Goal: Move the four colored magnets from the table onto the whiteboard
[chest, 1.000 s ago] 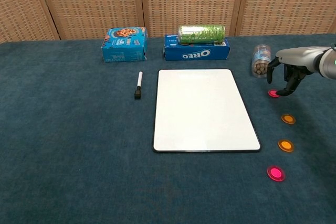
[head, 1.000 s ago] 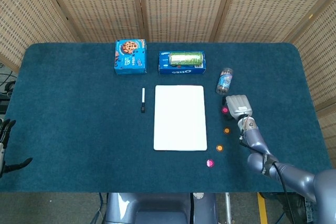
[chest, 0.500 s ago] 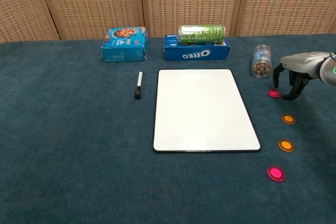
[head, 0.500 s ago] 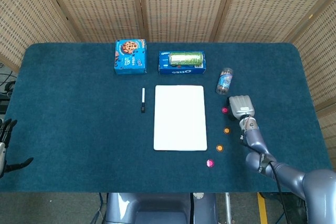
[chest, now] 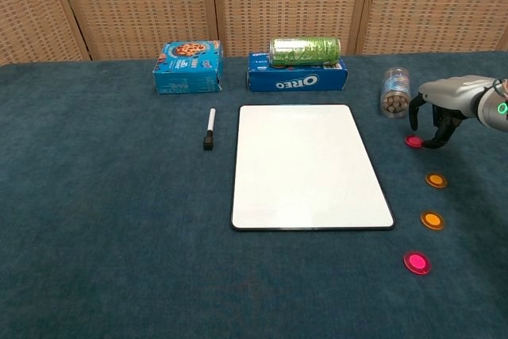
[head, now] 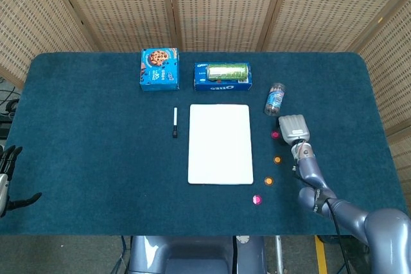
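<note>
The whiteboard (head: 219, 144) (chest: 309, 166) lies flat at the table's middle with nothing on it. To its right a row of magnets sits on the cloth: a pink magnet (head: 275, 135) (chest: 413, 141) farthest back, an orange magnet (head: 277, 159) (chest: 436, 180), a second orange magnet (head: 268, 181) (chest: 432, 220), and a pink magnet (head: 257, 200) (chest: 416, 262) nearest. My right hand (head: 294, 128) (chest: 446, 103) rests just right of the far pink magnet, fingers apart and pointing down, holding nothing. My left hand (head: 6, 181) shows at the far left edge, fingers spread.
A black marker (head: 174, 122) (chest: 209, 129) lies left of the board. Behind it stand a blue cookie box (chest: 188, 66), an Oreo box (chest: 297, 78) with a green can (chest: 305, 50) on top, and a small clear jar (chest: 394, 92) close to my right hand.
My right hand drifted a little to the right, then edged back toward the far pink magnet. All magnets stayed in place. The left hand barely moved.
</note>
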{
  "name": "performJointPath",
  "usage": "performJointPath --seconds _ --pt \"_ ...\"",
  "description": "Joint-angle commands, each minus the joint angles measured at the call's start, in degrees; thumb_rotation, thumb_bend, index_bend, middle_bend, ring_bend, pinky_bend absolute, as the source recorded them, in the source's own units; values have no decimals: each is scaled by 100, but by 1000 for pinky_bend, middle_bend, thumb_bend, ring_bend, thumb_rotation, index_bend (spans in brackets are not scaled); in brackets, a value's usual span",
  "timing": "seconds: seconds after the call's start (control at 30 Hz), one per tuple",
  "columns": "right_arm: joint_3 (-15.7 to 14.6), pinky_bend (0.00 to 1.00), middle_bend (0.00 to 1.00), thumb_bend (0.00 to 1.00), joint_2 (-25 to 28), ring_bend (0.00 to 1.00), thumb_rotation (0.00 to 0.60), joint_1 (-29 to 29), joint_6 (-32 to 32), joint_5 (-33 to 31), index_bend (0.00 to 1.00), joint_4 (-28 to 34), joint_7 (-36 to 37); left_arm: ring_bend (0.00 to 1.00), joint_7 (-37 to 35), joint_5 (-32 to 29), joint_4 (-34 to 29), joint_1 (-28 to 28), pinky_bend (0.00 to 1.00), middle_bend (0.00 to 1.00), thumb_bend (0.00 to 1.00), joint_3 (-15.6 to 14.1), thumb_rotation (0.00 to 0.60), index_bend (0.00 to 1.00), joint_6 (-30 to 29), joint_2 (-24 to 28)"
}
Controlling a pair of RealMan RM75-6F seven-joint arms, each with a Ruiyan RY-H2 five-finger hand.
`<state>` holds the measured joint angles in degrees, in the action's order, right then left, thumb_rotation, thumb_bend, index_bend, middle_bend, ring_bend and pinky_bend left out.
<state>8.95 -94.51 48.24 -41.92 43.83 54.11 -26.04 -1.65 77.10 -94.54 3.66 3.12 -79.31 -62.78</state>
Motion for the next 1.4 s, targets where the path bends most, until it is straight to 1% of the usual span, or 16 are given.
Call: performJointPath --seconds 0.03,0.53,0.63,0.8,1.03,1.13,1.2,1.3,1.4 --pt "12 1000 1000 363 -45 996 600 -10 28 69 402 -60 36 0 8 -4 -2 2 0 0 0 -2 600 0 3 -4" --pt "71 1000 1000 363 -173 996 600 -33 106 191 404 -215 27 0 46 -44 8 22 0 0 0 -1 600 0 36 -24" --pt "82 1000 1000 363 -217 996 600 -50 98 277 436 -284 83 0 57 -50 9 28 0 0 0 -2 600 0 47 -27" --pt "89 1000 1000 388 -270 995 600 -71 112 394 547 -382 143 0 69 -63 10 33 0 0 0 0 600 0 53 -32" --pt "161 1000 1000 388 -206 995 600 -93 57 561 555 -295 249 0 44 -60 10 34 0 0 0 -6 600 0 61 -23" --pt "294 1000 1000 390 19 996 600 -58 -107 697 555 85 313 0 12 -60 13 34 0 0 0 -9 600 0 71 -12" --pt "412 1000 1000 390 216 995 600 -16 -199 735 555 449 328 0 -12 -60 15 32 0 0 0 -7 600 0 72 -5" --pt "630 1000 1000 390 586 996 600 81 -302 667 555 1219 249 0 -52 -43 27 27 0 0 0 -11 600 0 63 0" --pt "799 1000 1000 390 875 996 600 253 -391 494 555 1966 -41 0 -96 -26 44 38 0 0 0 -18 600 0 90 1"
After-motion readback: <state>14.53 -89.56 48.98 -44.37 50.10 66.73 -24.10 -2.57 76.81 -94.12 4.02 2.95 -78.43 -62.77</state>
